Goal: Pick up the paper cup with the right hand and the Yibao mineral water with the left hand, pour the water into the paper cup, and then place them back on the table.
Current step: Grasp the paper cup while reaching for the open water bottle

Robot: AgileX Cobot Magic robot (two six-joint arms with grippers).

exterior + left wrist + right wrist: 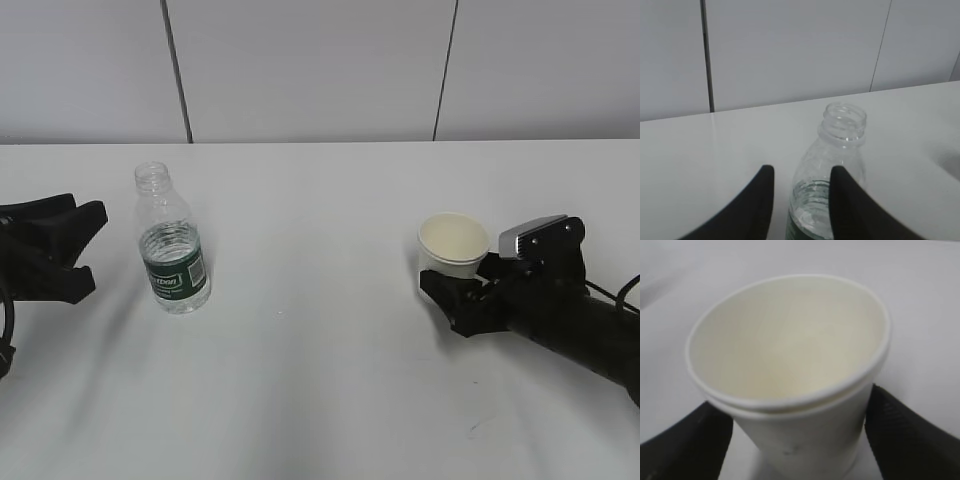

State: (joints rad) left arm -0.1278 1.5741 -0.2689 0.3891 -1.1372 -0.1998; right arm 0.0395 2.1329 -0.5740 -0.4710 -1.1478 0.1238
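Cup (453, 245) between right fingers (900, 432), not yet gripped, upright on counter (320, 380). Bottle (172, 245) standing well left, capless, part full. Left gripper (802, 200) part open, holding nothing, bottle just ahead of the gap. Risks: squeezing hard could crush thin paper; clipping bottle off-centre could topple it, spilling water.

In the exterior view the left hand (80, 245) is cut off at the left edge of the frame, and the right hand (455, 290) runs out at the right edge; its far finger is hidden behind the paper cup (453, 247). In the left wrist view the bottom edge cuts off the base of the Yibao mineral water (832, 187), and its label lettering cannot be read. In the right wrist view the cup's base is cut off at the bottom edge.
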